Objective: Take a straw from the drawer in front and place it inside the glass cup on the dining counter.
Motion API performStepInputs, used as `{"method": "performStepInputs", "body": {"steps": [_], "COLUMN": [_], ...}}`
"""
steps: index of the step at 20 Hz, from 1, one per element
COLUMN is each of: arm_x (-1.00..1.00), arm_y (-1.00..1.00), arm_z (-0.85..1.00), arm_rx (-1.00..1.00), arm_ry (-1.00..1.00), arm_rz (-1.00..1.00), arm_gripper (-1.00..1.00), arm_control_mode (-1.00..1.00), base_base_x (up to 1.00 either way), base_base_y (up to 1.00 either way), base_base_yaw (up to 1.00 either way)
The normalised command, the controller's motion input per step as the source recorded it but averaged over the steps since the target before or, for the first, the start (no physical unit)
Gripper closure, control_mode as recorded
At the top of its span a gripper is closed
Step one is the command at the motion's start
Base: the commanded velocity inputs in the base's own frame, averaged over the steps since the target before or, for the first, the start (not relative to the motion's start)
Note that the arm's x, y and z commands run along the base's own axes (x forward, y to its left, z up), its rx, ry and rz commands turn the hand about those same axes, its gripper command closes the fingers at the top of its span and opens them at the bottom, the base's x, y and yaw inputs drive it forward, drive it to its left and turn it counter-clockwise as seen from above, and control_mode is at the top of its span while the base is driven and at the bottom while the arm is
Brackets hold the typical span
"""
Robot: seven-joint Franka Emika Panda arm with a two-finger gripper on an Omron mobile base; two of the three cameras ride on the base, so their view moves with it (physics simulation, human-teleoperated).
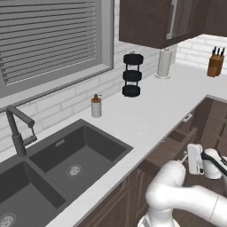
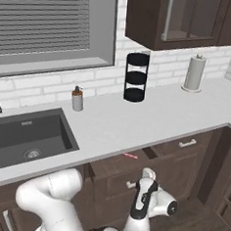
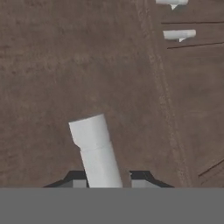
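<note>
Below the counter edge, the arm folds low with its gripper open around the drawer handle. Inside the open drawer lies the red-striped straw.

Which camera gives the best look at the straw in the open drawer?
The right base view: the straw lies as a small red-and-white stick in the open drawer under the counter edge. The left base view shows the drawer, but no straw can be made out. The hand view faces the drawer handle.

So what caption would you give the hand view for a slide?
Gripper straddling the drawer's silver handle, two more handles up right.
</note>
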Motion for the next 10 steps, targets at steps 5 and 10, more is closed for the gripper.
{"method": "performStepInputs", "body": {"steps": [5,10], "arm_x": [-0.78,-0.33], "arm_y": [-1.0,-0.39], "arm_z": [-0.1,-0.26], "arm_rx": [0.07,-0.02], "arm_ry": [0.14,0.07], "arm_rz": [-0.05,-0.07], "arm_gripper": [1.0,-1.0], "arm_control_mode": [-1.0,-1.0], "base_base_x": [0.0,0.0], "base_base_y": [0.0,0.0], "base_base_yaw": [0.0,0.0]}}
